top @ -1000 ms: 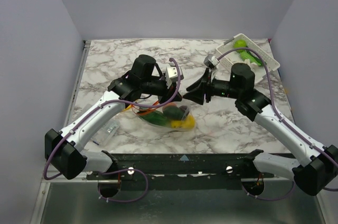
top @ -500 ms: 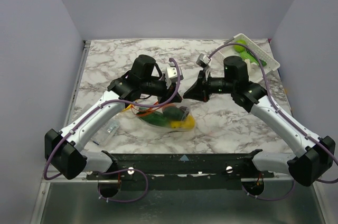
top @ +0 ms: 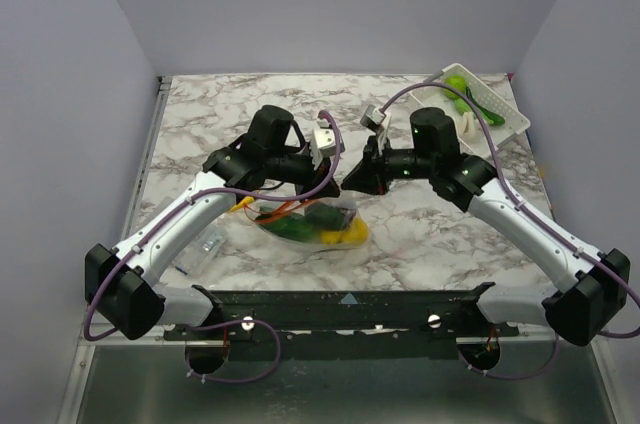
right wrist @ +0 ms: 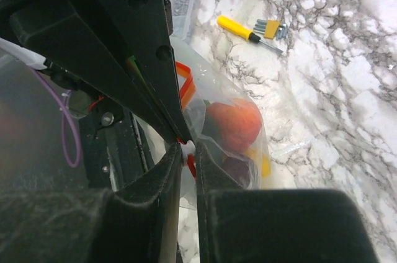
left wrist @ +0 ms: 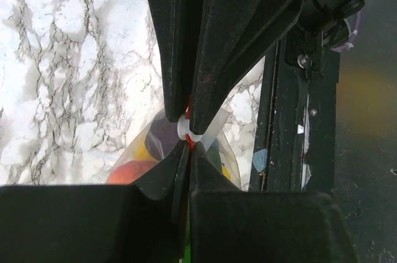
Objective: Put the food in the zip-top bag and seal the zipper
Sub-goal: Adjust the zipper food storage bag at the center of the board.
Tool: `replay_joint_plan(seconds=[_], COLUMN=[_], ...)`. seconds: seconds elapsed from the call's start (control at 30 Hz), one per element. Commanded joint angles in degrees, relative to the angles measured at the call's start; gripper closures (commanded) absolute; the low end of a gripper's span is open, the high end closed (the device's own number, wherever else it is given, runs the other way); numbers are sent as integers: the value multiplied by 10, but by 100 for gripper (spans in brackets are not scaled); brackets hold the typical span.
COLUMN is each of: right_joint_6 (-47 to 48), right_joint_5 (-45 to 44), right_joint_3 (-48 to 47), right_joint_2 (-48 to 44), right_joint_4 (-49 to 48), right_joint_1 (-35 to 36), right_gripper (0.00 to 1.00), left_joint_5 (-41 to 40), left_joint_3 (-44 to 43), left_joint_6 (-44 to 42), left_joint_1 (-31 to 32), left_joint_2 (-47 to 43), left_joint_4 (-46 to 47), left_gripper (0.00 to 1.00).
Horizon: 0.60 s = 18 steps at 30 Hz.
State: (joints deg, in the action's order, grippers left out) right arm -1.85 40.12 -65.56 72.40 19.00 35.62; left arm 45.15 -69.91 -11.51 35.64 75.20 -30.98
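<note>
Right claw (right wrist: 189,151) moved beside left claw (left wrist: 188,133), both pinching red zipper (right wrist: 186,87), clear zip-top bag (right wrist: 208,74) holding food (right wrist: 234,123)

Lab booth: grey walls (top: 330,4), marbled table (top: 210,114).

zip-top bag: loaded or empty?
Loaded. Orange, purple and yellow food shows through the clear zip-top bag in the wrist views; left gripper and right gripper pinch its zipper.

clear floppy zip-top bag (top: 330,216) slumped on tabletop (top: 220,114), orange, yellow, green, purple food (right wrist: 232,123) inside, red-orange zipper (right wrist: 189,89) along raised mouth
</note>
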Motion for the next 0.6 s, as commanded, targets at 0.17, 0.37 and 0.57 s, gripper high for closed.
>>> replay_joint_plan(seconds=[0.17,0.37,0.57], right_joint_6=[-29,-41,-46], right_joint_5=[-38,30,22], right_joint_3=[75,116,129], right_joint_2=[-68,-62,-88], right_joint_4=[-40,-104,-143], right_joint_1=[-7,-7,-7], right_gripper=[49,66,100], left_joint_5=[32,50,32], left_joint_3=[-2,-2,3], left_joint_6=[-3,-4,-21], left_joint_1=[9,9,8], left_joint_2=[-19,-22,-31], left_joint_4=[42,38,21], left_gripper=[100,100,56])
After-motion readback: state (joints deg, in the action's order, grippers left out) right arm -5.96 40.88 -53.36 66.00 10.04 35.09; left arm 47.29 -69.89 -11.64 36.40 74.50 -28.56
